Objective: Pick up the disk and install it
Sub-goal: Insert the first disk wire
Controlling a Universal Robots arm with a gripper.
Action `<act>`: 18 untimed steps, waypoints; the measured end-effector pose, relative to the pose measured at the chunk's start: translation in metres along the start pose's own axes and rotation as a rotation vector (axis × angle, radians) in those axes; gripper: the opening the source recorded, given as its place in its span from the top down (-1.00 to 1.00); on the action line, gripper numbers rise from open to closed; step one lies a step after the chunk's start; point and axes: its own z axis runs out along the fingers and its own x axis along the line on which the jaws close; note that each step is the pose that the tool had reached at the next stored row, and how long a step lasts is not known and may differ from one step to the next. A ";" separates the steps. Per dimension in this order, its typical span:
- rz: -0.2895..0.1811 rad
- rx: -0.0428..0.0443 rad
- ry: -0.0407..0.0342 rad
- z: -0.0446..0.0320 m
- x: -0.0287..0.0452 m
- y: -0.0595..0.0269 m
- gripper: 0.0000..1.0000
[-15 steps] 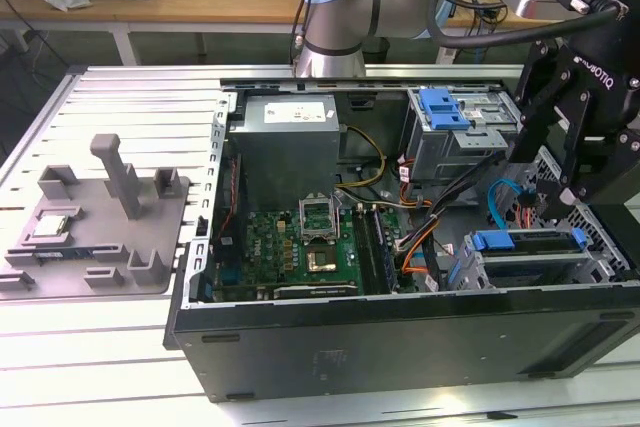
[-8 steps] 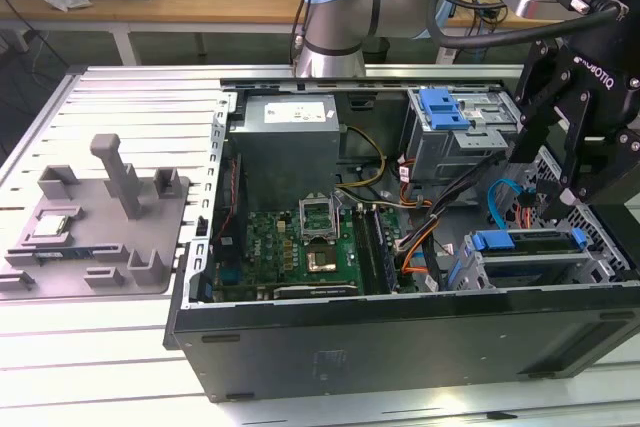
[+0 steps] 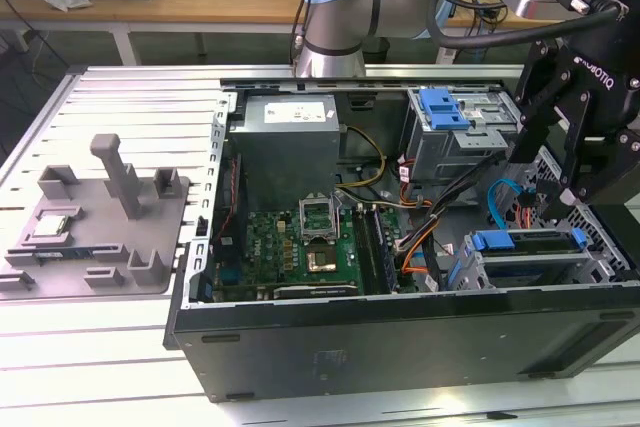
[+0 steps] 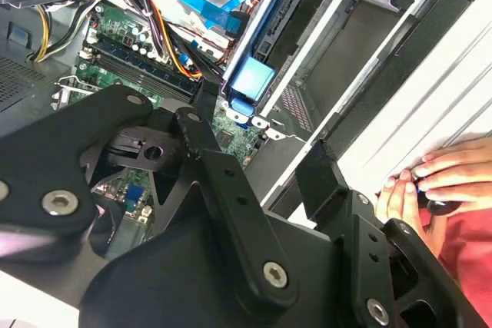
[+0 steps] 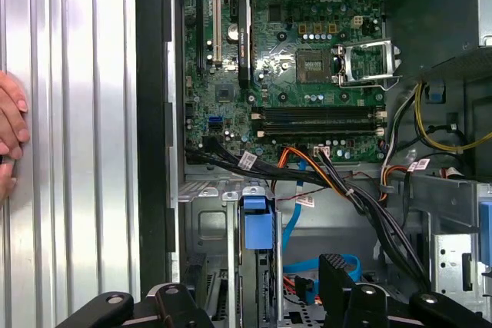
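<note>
The disk (image 3: 525, 243) sits in the lower drive bay at the exterior view's right end of the open computer case, its blue carrier frame facing up. Its blue end tab (image 5: 257, 224) shows in both wrist views (image 4: 252, 78). My gripper (image 3: 555, 197) hangs just above that bay, open, with nothing between its black fingers. In the first wrist view the fingertips (image 5: 338, 278) stand wide apart on either side of the blue tab, clear of it. The gripper (image 4: 254, 144) is also spread in the second wrist view.
An upper drive cage with a light-blue latch (image 3: 445, 107) stands behind the bay. Orange and black cables (image 3: 420, 237) run beside the motherboard (image 3: 310, 247). A grey fixture (image 3: 100, 217) lies on the table at the left. A person's hand (image 5: 8, 128) rests beside the case.
</note>
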 end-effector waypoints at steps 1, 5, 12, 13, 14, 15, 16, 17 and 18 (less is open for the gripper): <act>0.000 0.0000 0.0027 0.0000 -0.0009 0.0000 -0.36; 0.004 0.0021 0.0946 -0.0001 -0.0141 0.0003 -0.36; 0.040 0.0005 0.1750 -0.0005 -0.0391 -0.0032 -0.36; 0.053 -0.0008 0.1750 -0.0005 -0.0395 -0.0041 -0.36; 0.062 -0.0016 0.1750 -0.0005 -0.0398 -0.0048 -0.36; 0.070 -0.0024 0.1750 -0.0004 -0.0399 -0.0053 -0.36; 0.087 -0.0040 0.1764 -0.0005 -0.0402 -0.0067 -0.36; 0.094 -0.0045 0.1787 -0.0002 -0.0404 -0.0074 -0.36; 0.098 -0.0046 0.1831 -0.0001 -0.0407 -0.0078 -0.36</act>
